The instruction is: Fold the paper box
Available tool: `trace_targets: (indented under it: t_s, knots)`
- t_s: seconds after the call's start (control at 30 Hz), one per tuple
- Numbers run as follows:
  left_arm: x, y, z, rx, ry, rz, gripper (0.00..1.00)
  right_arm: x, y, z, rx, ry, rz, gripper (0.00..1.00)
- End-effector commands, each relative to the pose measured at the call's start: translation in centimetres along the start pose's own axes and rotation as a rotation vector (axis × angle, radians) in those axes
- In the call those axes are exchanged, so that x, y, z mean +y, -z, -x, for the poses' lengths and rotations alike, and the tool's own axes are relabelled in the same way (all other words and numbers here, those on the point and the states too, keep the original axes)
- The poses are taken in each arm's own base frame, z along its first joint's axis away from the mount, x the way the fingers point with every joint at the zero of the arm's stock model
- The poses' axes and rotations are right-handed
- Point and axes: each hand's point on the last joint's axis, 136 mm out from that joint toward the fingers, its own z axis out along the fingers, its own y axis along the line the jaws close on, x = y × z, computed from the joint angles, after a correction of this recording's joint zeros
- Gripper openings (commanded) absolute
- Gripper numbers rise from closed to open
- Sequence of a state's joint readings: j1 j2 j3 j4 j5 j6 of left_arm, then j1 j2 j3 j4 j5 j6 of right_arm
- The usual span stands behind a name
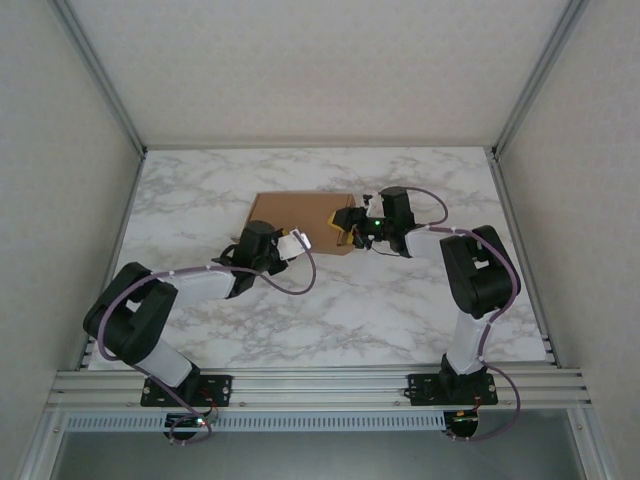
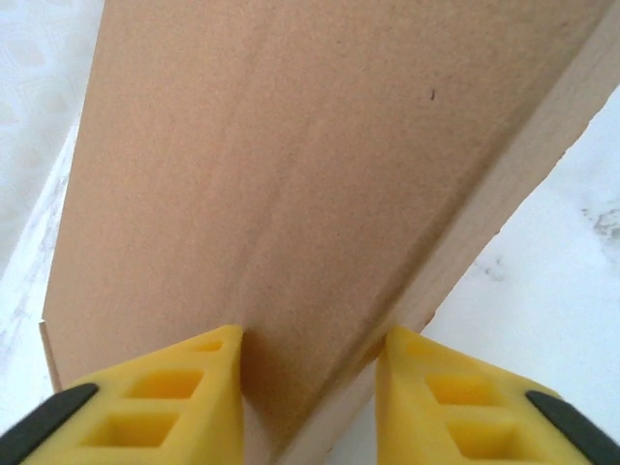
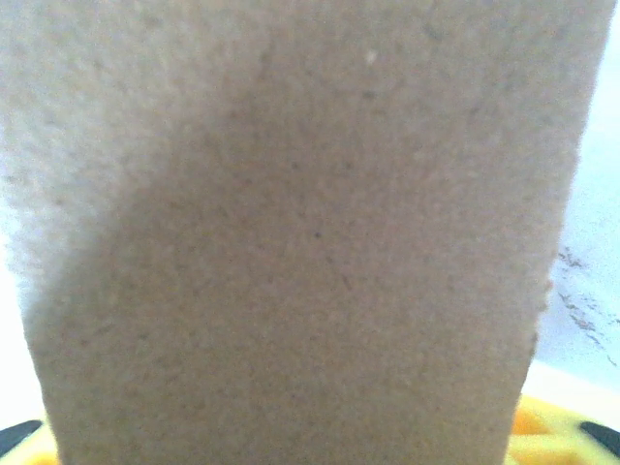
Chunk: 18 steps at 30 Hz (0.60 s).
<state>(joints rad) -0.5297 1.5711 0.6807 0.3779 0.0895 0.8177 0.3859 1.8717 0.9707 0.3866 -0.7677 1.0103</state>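
The paper box [image 1: 298,212] is plain brown cardboard lying flat at the middle of the marble table [image 1: 330,300]. My left gripper [image 1: 297,242] sits at its near edge. In the left wrist view the box [image 2: 291,155] slopes away, and its ridge and pale side wall run down between the yellow fingers [image 2: 184,397]; the left gripper [image 2: 310,360] is part open, not shut on it. My right gripper [image 1: 346,230] is at the box's right end. A cardboard panel [image 3: 291,232] covers the right wrist view, with yellow fingertips [image 3: 557,438] far apart at the bottom corners.
Grey walls and aluminium rails [image 1: 105,90] enclose the table on the left, right and back. Bare marble lies in front of the box and to both sides. Purple cables [image 1: 300,285] loop from both arms.
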Motion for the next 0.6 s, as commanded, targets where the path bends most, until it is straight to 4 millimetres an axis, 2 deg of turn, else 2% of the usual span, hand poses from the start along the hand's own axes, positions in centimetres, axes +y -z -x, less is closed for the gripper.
trace_targets:
  t_s: [0.0, 0.13, 0.23, 0.33, 0.4, 0.57]
  knots:
    - [2.8, -0.1, 2.4, -0.057, 0.013, 0.106, 0.33, -2.0, -0.3, -4.1, 0.12, -0.101, -0.063, 0.52]
    - [2.5, 1.8, 3.1, -0.079, 0.019, 0.065, 0.46, -2.4, 0.5, -3.4, 0.074, -0.155, -0.071, 0.52]
    - [0.8, 3.4, 2.8, -0.073, -0.046, -0.01, 0.57, -1.9, 0.8, -3.5, 0.074, -0.202, -0.042, 0.51]
    - [-0.1, 4.6, 2.8, -0.092, -0.11, -0.03, 0.65, -1.3, 1.1, -3.6, 0.071, -0.223, -0.014, 0.51]
    - [-0.9, 4.8, 2.5, -0.095, -0.169, -0.053, 0.69, -0.6, 1.2, -3.7, 0.073, -0.227, 0.016, 0.51]
    - [-1.8, 3.7, 1.9, -0.052, -0.236, -0.091, 0.72, 0.4, 1.6, -3.9, 0.077, -0.237, 0.054, 0.51]
